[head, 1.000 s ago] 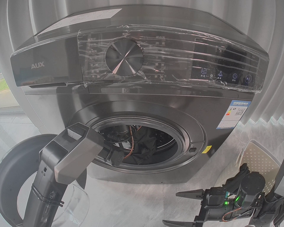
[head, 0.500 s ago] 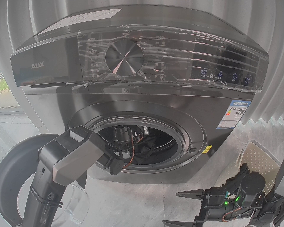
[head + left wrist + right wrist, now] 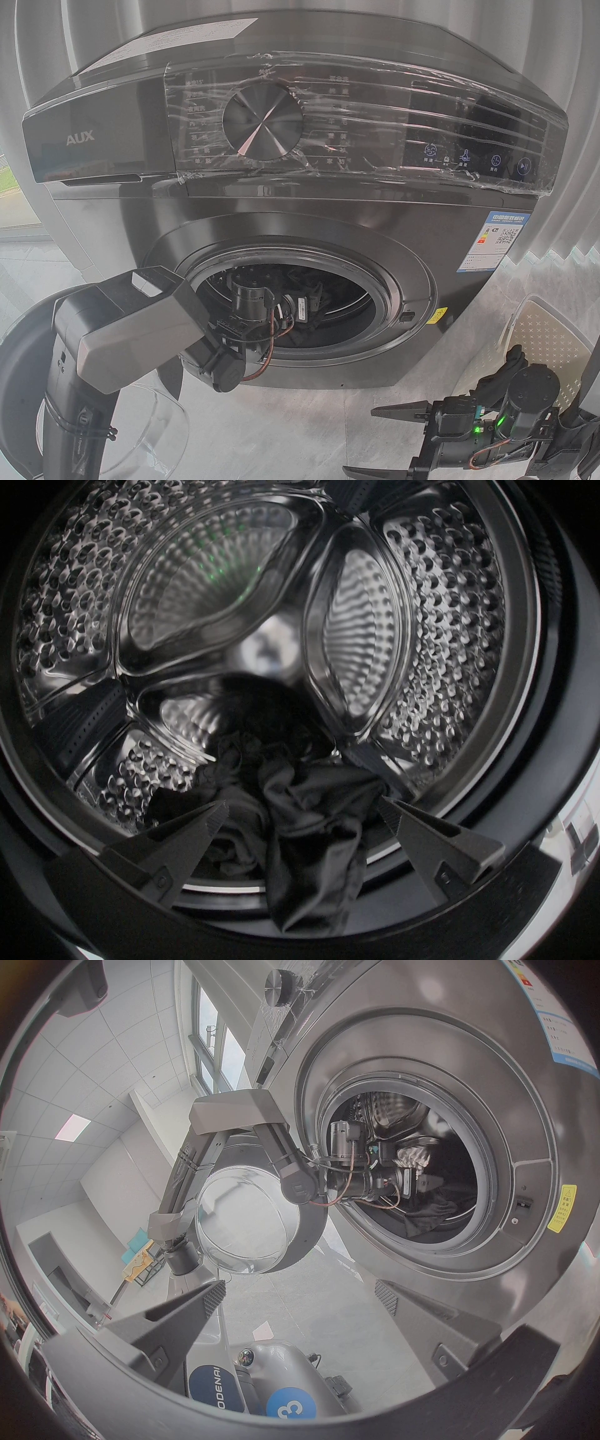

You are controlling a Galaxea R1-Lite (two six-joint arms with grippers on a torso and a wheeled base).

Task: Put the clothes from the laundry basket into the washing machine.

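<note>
The washer (image 3: 350, 219) stands right in front, gray and shiny. Its round door (image 3: 25, 350) is swung wide open to the left side, low by the floor (image 3: 300, 431).

The left arm goes in through the round hole. The left gripper (image 3: 301, 804) sits just inside the mouth of the drum (image 3: 437, 605). Its two fingers (image 3: 187, 839) are spread wide apart and hold nothing.

The clothes (image 3: 306, 855) are in the washer. They are a dark, crumpled heap at the bottom front of the drum, just past the fingertips. One end of the cloth hangs out over the front rim of the drum. From the right wrist view you can see that dark cloth (image 3: 431, 1213) low in the hole, under the left arm's wrist.

The right gripper (image 3: 360, 440) hangs low over the floor, to the right of the washer and well away from the hole. Its fingers (image 3: 400, 410) are spread open too, with nothing in them.

The basket (image 3: 544, 337) stands on the floor at the right, near the washer and just behind the right arm. It is pale, with a dotted wall. I cannot tell what is inside it.
</note>
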